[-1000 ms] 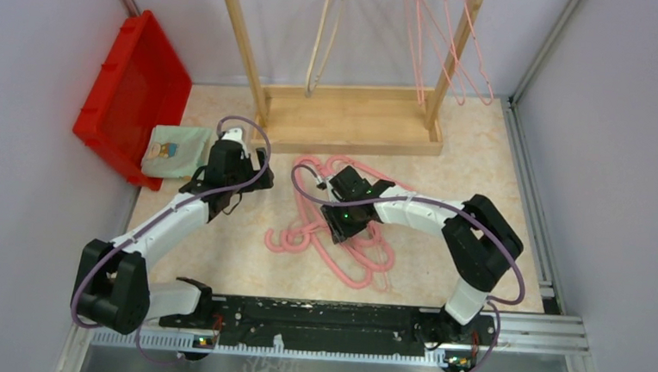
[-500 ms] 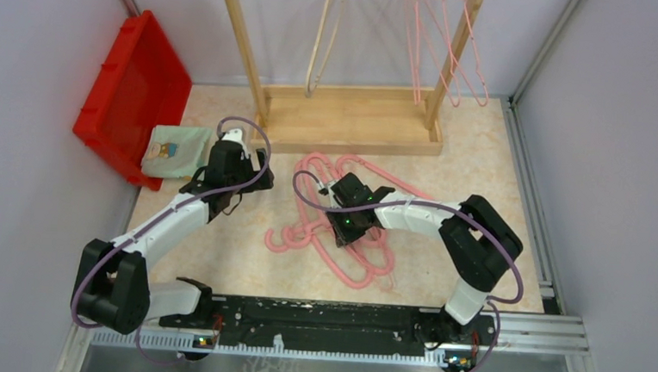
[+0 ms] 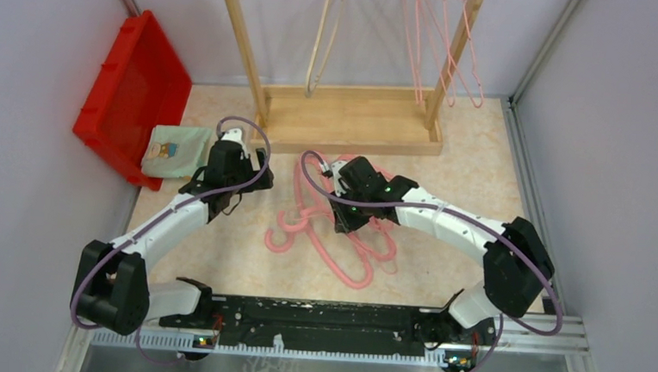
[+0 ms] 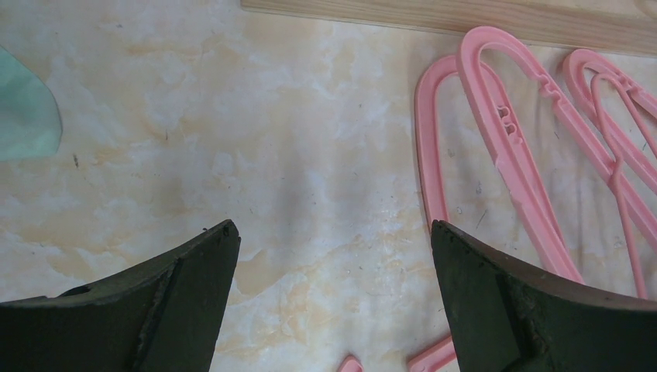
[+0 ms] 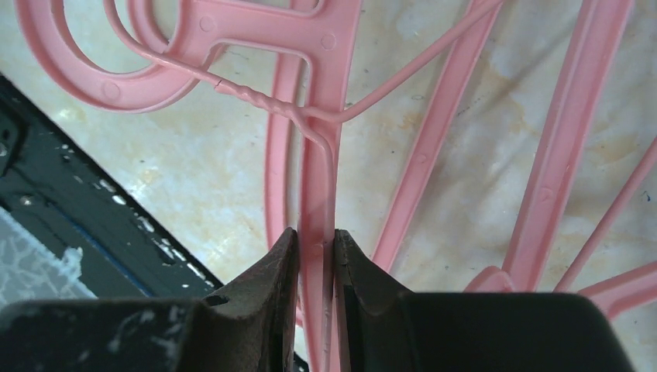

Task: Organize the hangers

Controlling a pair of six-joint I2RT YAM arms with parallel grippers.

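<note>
Pink plastic hangers (image 3: 286,233), thick flat ones tangled with thin wire ones, lie heaped on the marble-look table (image 3: 218,248) just in front of the wooden rack (image 3: 351,123), between the two arms. More hang on the rack: a beige hanger (image 3: 321,43) at left, thin pink hangers (image 3: 444,55) at right. Likely handling: light, stiff and slick plastic, while the wire ones are springy and bend easily. Hooks and loops interlock, so lifting one will probably drag its neighbours. Best hold looks like a straight flat bar or the neck under the hook, away from crossings. The right gripper (image 5: 316,232) has its fingers clenched on the straight bar of a thick flat pink hanger (image 5: 314,194). A thin pink wire hanger (image 5: 256,97) crosses just ahead with its twisted neck, and its wire runs down into the grip, so it may be pinched too, cannot tell. The left gripper (image 4: 331,232) hovers with fingers spread wide over bare table, heap just to its right, mint-green cloth (image 3: 177,149) to its left beside the red plastic bin (image 3: 134,79). Versus a second ago: the right arm's elbow has swung outward and its gripper has risen, the heap has shifted a little, the hanging pink ones have swayed slightly, and the left arm is unchanged.
</note>
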